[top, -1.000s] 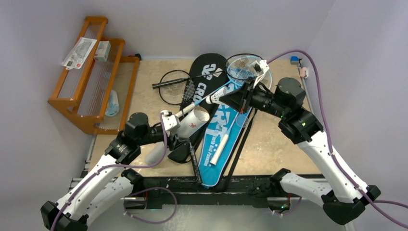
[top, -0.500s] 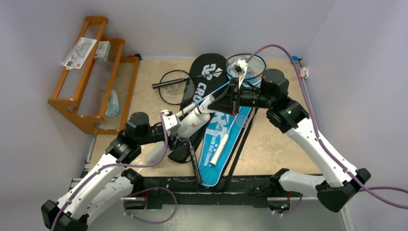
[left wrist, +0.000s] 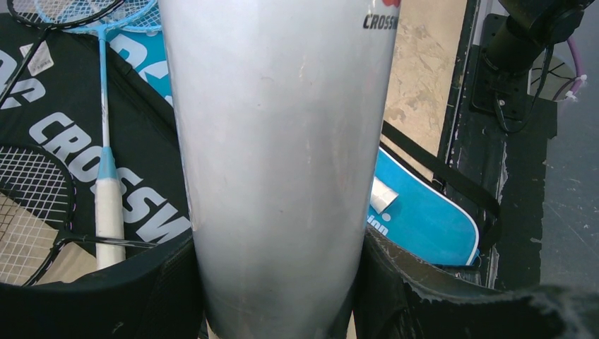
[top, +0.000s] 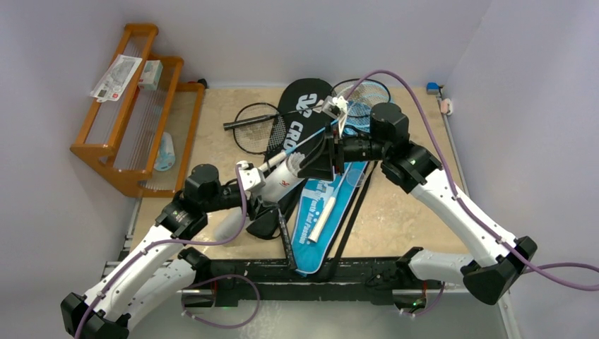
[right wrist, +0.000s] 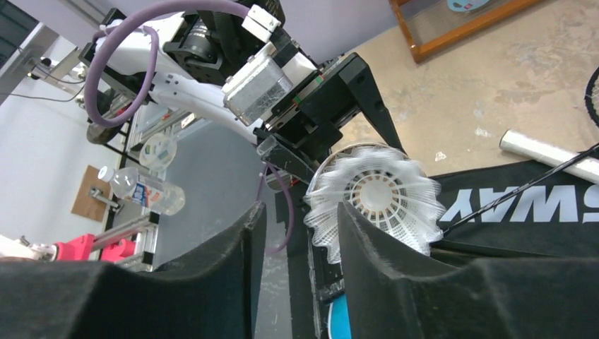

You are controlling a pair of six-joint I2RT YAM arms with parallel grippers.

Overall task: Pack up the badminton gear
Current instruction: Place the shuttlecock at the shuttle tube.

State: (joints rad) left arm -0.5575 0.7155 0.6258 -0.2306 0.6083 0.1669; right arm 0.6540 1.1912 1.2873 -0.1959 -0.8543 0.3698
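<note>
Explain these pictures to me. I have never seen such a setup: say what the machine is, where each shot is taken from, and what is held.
This is a robot: the left arm and the right arm, bolted at the near edge of a table, each ending in a two-finger gripper. The wide picture comes from a fixed camera above and behind them. The other two come from cameras on the wrists, so the black shapes at the bottom are each gripper's own fingers. On the table lie a black cover, a blue cover, two black rackets and two light-blue rackets. An orange rack stands at the left. The left gripper is shut on a white tube. The right gripper is open, facing a shuttlecock that seems to sit in the tube's mouth.
</note>
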